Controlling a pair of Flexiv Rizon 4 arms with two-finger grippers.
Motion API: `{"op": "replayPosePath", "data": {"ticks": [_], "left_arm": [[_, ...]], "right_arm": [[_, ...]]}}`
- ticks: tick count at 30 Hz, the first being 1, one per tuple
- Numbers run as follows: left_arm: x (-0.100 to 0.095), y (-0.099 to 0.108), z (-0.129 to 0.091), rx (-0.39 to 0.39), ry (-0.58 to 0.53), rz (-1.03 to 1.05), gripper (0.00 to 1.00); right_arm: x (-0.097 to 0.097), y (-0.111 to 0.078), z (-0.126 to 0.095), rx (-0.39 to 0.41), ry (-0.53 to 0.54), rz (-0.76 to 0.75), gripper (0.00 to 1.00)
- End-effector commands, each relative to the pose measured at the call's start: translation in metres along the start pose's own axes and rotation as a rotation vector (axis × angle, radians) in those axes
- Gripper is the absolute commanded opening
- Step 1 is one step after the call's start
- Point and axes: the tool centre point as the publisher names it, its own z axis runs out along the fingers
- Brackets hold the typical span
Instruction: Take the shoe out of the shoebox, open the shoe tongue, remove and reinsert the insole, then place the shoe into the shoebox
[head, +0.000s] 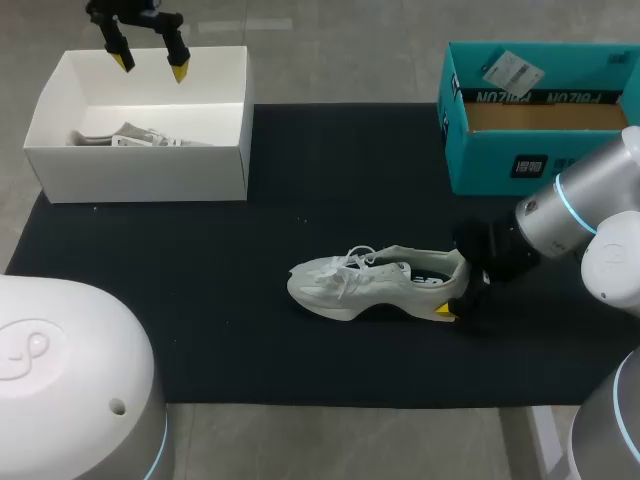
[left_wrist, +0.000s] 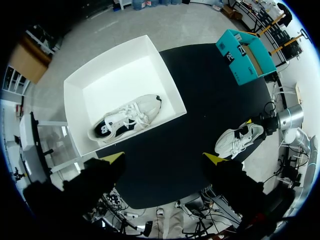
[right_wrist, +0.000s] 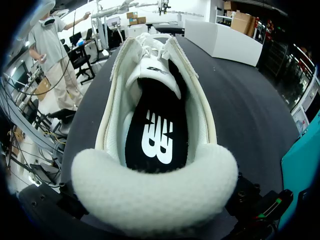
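Note:
A white shoe stands upright on the black mat, toe pointing left. My right gripper holds its heel from both sides; one yellow fingertip presses the near side and the other is hidden behind the heel. The right wrist view looks straight into the shoe, where the black insole lies flat under the tongue. My left gripper hangs open high over the white shoebox, where a second shoe lies. From the left wrist I see the gripper, box and both shoes.
A teal cardboard box stands open at the mat's back right, also seen from the left wrist as the teal box. The white shoebox sits at the back left corner of the mat. Bare mat lies between the boxes and in front of the shoe.

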Motion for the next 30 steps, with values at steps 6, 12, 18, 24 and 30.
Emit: {"op": "replayPosePath", "data": {"ticks": [6, 12, 18, 24, 30], "left_arm": [[0.072, 0.014, -0.005, 0.048, -0.137, -0.157, 1.00], [0.118, 0.018, 0.001, 0.026, -0.131, -0.228, 1.00], [0.159, 0.024, 0.005, 0.017, -0.176, -0.197, 1.00], [0.212, 0.031, 0.026, 0.012, -0.227, -0.100, 1.00], [0.256, 0.042, 0.048, -0.004, -0.204, -0.055, 1.00]], "right_arm": [[-0.001, -0.001, 0.004, 0.000, -0.002, 0.000, 0.00], [-0.001, -0.001, 0.004, 0.000, -0.002, 0.000, 0.00], [-0.001, -0.001, 0.004, 0.000, -0.002, 0.000, 0.00], [-0.001, -0.001, 0.004, 0.000, -0.002, 0.000, 0.00], [-0.001, -0.001, 0.004, 0.000, -0.002, 0.000, 0.00]]}}
